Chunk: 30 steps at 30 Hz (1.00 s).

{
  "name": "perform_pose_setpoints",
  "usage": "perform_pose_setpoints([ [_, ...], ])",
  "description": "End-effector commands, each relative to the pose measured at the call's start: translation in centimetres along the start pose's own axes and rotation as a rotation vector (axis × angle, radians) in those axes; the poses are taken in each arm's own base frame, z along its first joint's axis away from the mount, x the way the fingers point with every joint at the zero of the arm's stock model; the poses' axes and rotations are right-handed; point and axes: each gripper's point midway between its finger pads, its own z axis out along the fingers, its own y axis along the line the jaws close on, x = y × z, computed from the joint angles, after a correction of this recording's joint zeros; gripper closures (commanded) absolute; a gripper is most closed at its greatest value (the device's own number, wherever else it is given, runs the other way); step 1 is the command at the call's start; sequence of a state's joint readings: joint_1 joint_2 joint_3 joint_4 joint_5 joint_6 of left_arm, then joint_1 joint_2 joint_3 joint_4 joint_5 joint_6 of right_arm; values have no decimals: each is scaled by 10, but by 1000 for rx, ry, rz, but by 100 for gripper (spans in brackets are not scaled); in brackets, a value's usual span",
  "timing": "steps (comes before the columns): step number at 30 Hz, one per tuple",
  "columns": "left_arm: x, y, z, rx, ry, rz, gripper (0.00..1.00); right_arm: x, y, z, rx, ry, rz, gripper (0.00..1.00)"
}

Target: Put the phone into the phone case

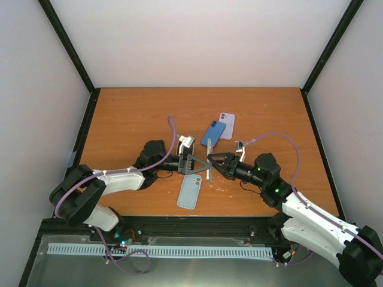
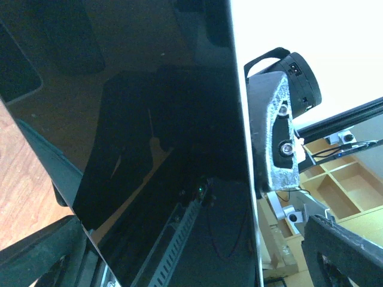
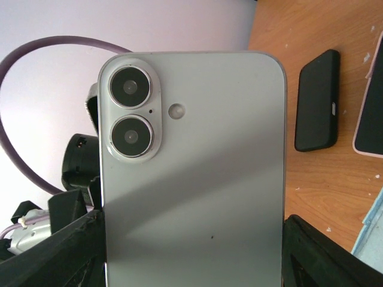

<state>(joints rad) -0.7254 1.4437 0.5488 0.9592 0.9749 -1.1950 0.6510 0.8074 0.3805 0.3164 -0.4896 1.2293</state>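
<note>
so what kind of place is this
Probably a robot test booth: a wooden table boxed in by white panels on black posts, with a left arm and right arm mounted at its near edge.

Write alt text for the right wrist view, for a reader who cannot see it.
The back of a pale grey phone, two lenses stacked at its upper left, fills the frame upright, gripped at its sides by the right hand. Behind it to the right, a black phone-sized slab lies flat on the wooden table; a purple cable loops at left.
</note>
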Motion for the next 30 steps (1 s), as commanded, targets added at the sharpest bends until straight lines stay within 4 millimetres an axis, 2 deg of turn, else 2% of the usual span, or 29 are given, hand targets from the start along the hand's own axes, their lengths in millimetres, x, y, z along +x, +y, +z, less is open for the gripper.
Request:
perform_pose_setpoints([
  [1, -4, -21, 6, 74, 8, 64, 3, -13, 44, -3, -133, -55, -61, 45],
  [4, -4, -21, 6, 83, 6, 60, 11, -15, 46, -4, -135, -68, -58, 46],
  [12, -4, -23, 6, 102, 4, 45, 42, -13, 42, -4, -146, -68, -36, 46],
  [17, 0, -20, 3, 93, 0, 31, 48, -12, 38, -5, -136, -71, -30, 45],
  [21, 2, -19, 2, 96, -3, 32, 46, -12, 38, -5, -142, -76, -19, 46],
  [26, 0, -19, 2, 96, -11, 31, 19, -13, 50, -6, -183, -75, -8, 46],
  [30, -2, -19, 3, 96, -10, 25, 9, -15, 56, -7, -198, -89, -3, 46],
])
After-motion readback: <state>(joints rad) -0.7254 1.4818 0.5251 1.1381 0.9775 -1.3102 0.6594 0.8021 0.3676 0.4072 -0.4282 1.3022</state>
